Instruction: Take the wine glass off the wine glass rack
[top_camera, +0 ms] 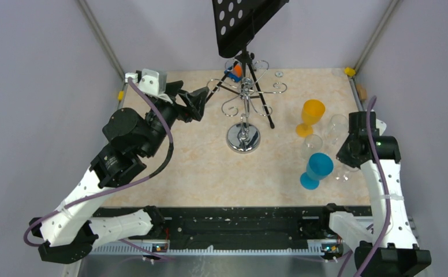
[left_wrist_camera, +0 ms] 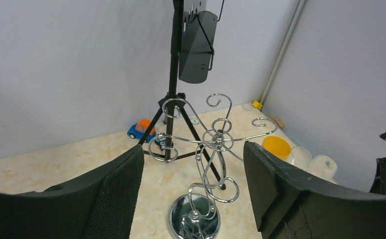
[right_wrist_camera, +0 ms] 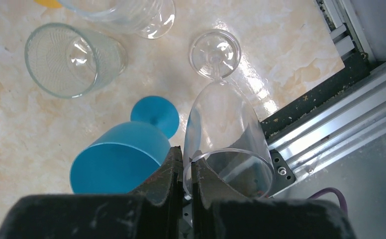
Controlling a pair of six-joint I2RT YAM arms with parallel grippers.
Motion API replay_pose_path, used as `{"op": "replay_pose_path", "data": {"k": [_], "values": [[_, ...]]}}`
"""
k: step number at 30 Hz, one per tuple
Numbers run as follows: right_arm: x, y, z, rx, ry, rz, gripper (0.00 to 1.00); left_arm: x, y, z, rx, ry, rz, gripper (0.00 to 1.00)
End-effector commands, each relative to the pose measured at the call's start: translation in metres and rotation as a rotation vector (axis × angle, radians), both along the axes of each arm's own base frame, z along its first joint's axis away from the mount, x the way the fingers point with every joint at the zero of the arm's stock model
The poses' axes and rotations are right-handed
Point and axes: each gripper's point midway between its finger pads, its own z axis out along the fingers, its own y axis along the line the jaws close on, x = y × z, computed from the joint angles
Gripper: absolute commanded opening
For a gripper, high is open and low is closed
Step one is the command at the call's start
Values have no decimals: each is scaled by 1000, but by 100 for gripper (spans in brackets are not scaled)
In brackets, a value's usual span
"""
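The chrome wine glass rack (top_camera: 245, 104) stands at the table's back middle on its round mirrored base (top_camera: 243, 137). No glass shows on its scrolled arms. My left gripper (top_camera: 191, 99) is open and empty just left of the rack; in the left wrist view the rack (left_wrist_camera: 217, 142) stands ahead between the spread fingers (left_wrist_camera: 121, 189). My right gripper (right_wrist_camera: 187, 159) is shut on the rim of a clear wine glass (right_wrist_camera: 226, 119), upright at the table's right front. Its foot (right_wrist_camera: 215, 48) is at the table surface. In the top view the right gripper (top_camera: 348, 157) covers most of that glass.
A black tripod stand with a perforated plate (top_camera: 246, 23) stands behind the rack, with a small toy car (top_camera: 234, 72) beside it. An orange glass (top_camera: 312, 112), a blue glass (top_camera: 317, 168) and clear glasses (top_camera: 336, 126) stand at right. The front rail (right_wrist_camera: 325, 124) is close to the held glass.
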Motion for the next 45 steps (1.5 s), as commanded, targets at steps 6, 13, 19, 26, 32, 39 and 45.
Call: {"op": "replay_pose_path", "data": {"k": [6,13,19,26,32,39,45], "values": [[14,3,6,124,-36,12,0,-2,10,14,-29,-34,28,77],[16,11,18,175,-48,22,0,0,11,13,-22,-35,38,77],[12,7,1,160,-7,1,2,3,11,12,-8,-40,48,77],[4,-4,-2,110,31,-35,10,4,9,12,-2,-40,51,77],[-1,-7,-10,96,59,-48,20,6,10,11,1,-36,58,77],[8,-21,-12,25,63,-58,0,5,11,10,-1,-32,58,77],[7,-30,9,-28,55,-55,0,4,12,10,-9,-33,59,77]]}}
